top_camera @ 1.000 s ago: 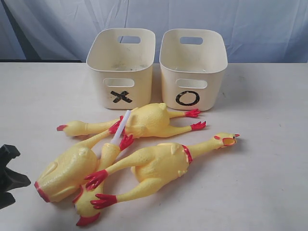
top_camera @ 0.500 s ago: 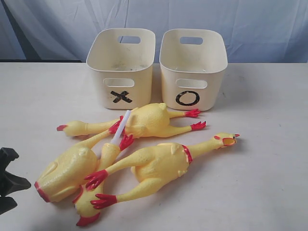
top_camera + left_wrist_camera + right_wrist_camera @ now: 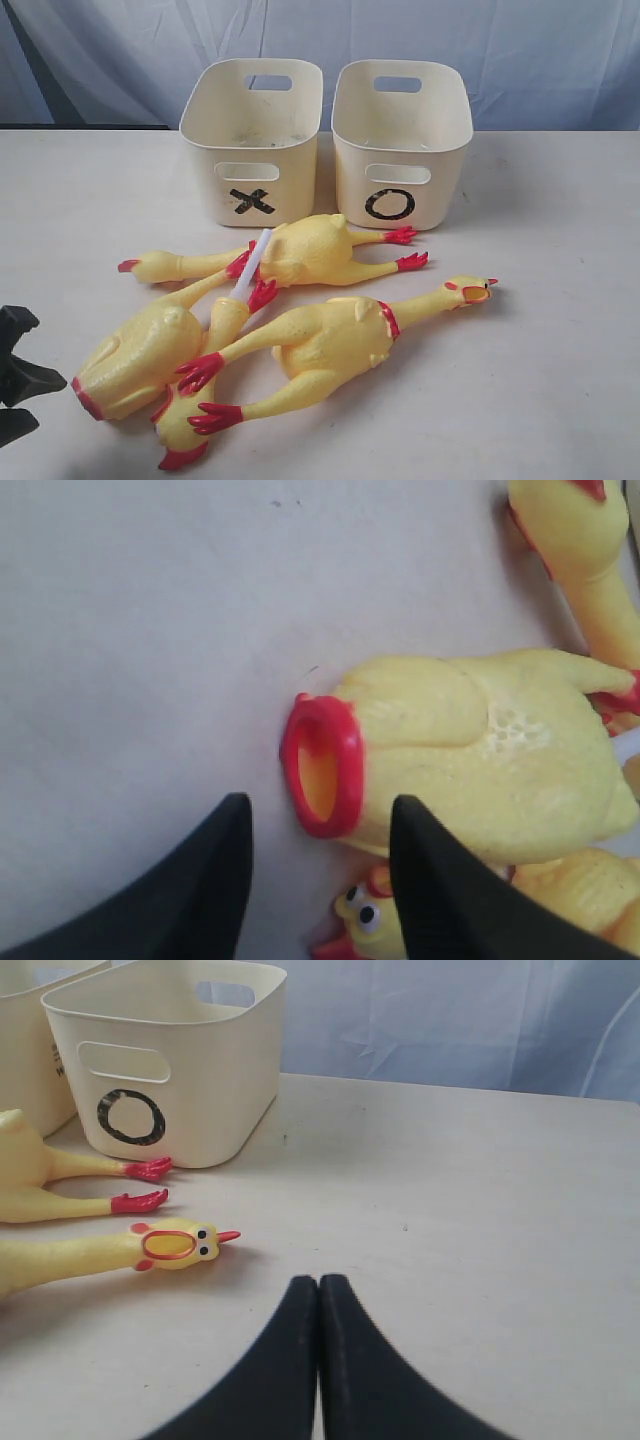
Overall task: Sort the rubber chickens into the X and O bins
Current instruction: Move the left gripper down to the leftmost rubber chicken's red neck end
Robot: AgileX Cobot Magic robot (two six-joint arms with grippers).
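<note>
- Left end effector point(image 3: 18, 372): at 8 o'clock on the desk point(image 3: 560, 300), jaws apart, holding nothing. In its wrist view it sits just short of the red-ringed open end of the nearest chicken point(image 3: 480, 750). I cannot tell whether it touches.
- Right end effector point(image 3: 318, 1282): jaws pressed together, empty, high over bare desk, well apart from every chicken.
- Second chicken point(image 3: 185, 425): mostly under the pile at 7 o'clock, only its lower end and a head showing.
- Nearest chicken point(image 3: 135, 355): lying at 8 o'clock of the pile, body toward the left end effector.
- Third chicken point(image 3: 330, 345): lying across the centre, head out at 3 o'clock, feet over the nearest chicken.
- Fourth chicken point(image 3: 300, 250): behind the others at 12 o'clock of the pile, feet toward the O bin point(image 3: 440, 190). A white tube point(image 3: 252, 262) sticks out beside it.
- X bin point(image 3: 290, 190) and O bin: side by side and upright at 12 o'clock, X on the 9 o'clock side. No chicken shows in either.
- Progress: none sorted; all four are on the desk. Judgement: a first pick of the nearest chicken looks set up. Four placements remain.
</note>
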